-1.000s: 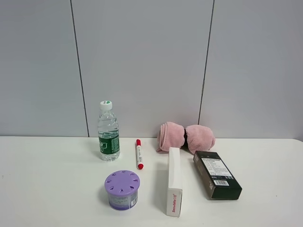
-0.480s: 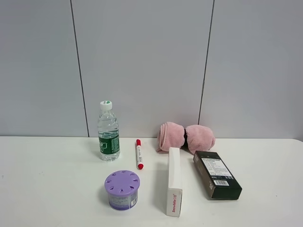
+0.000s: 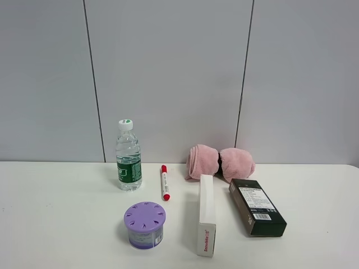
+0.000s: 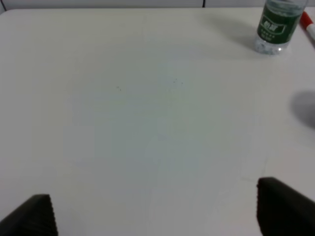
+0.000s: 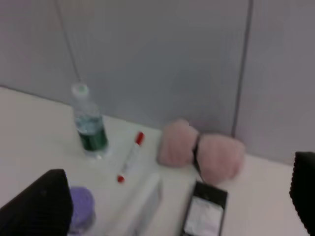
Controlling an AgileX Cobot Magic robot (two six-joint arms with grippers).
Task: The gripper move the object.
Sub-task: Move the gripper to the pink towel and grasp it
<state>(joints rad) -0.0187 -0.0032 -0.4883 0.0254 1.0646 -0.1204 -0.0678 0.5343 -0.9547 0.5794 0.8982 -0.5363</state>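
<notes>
From the high camera, the pink towel [image 3: 220, 162] lies to the right of the water bottle [image 3: 128, 157], past the red marker [image 3: 165, 182], at the back of the table [image 3: 56, 213] close under the wall [image 3: 168, 73]. A black band cinches its middle. In front of the bottle stands the purple jar [image 3: 145, 224]; further right of the bottle, just in front of the towel, lie the white box [image 3: 206, 216] and the black box [image 3: 257, 206]. Nothing here has shifted from the two earlier pictures: every item keeps its place. Bare table spreads to the left of the bottle, and a narrower strip runs beyond the black box to the table's right edge.

In the left wrist view, the left gripper [image 4: 157, 211] is released, its two black fingertips [image 4: 34, 216] standing wide apart over bare table [image 4: 147, 98]. The water bottle [image 4: 275, 27] stands well ahead and off to one side with the marker [image 4: 307, 24] tip beside it; the towel lies outside this view.

The right wrist view is blurred. The right gripper [image 5: 170, 196] is also released, fingertips [image 5: 37, 204] far apart and holding nothing. The pink towel [image 5: 202, 152] lies well ahead of it and apart, against the wall, on the marker's [image 5: 130, 157] far side from the bottle [image 5: 89, 125]. The black box [image 5: 204, 211] sits between the gripper and the towel
</notes>
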